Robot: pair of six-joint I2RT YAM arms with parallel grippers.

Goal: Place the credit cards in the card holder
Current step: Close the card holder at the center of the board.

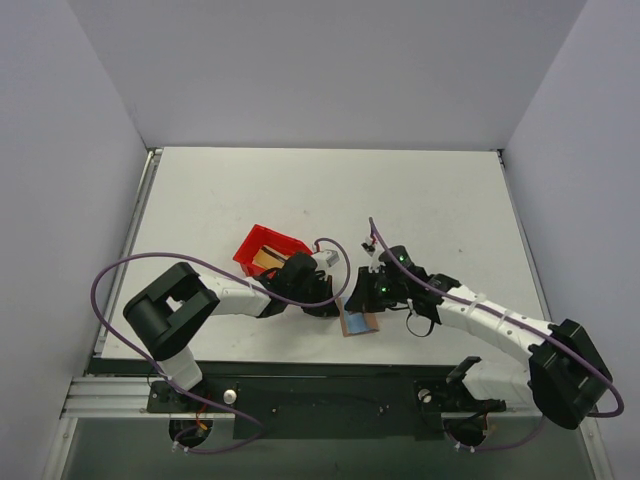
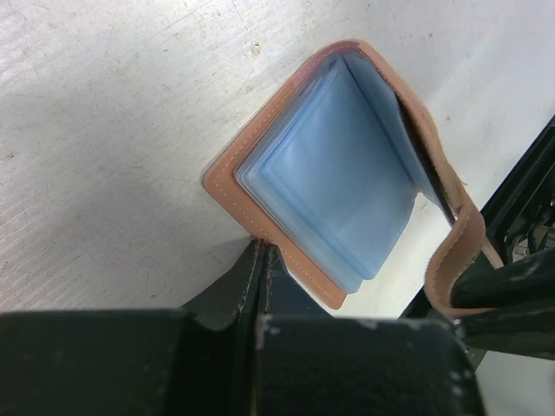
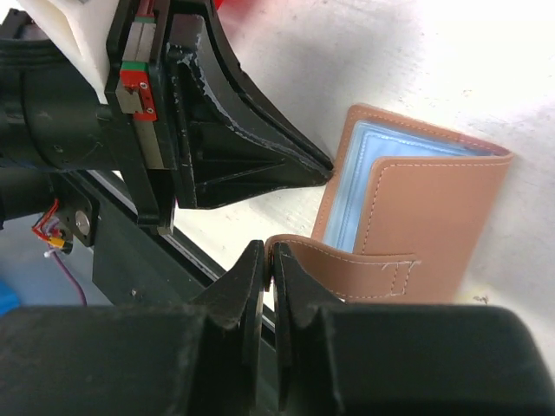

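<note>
Grey walls close round a white worktop (image 1: 250, 190). Near the middle of its near edge lies the small brown leather folding card holder (image 1: 360, 323), spread partly open. The left pincer (image 2: 263, 253) is nipped almost closed on the stitched edge of the lower cover and appears to pin it against the surface. The right pincer (image 3: 269, 257) is pinched tight on the end of the upper cover by its clasp tab, raising that flap up and away. Gripped from two sides like this, the card holder seems braced open so that its pale blue plastic sleeves (image 2: 334, 182) are exposed for loading. Neither pincer has a card. A gold-tan patch inside the red plastic bin (image 1: 252, 243), left of centre beside the left wrist, is probably the credit cards (image 1: 265, 260), though it is too small to be sure. Both pincers crowd the card holder with little room toward the near edge, while the far edge offers the widest space for an arm to swing out.
</note>
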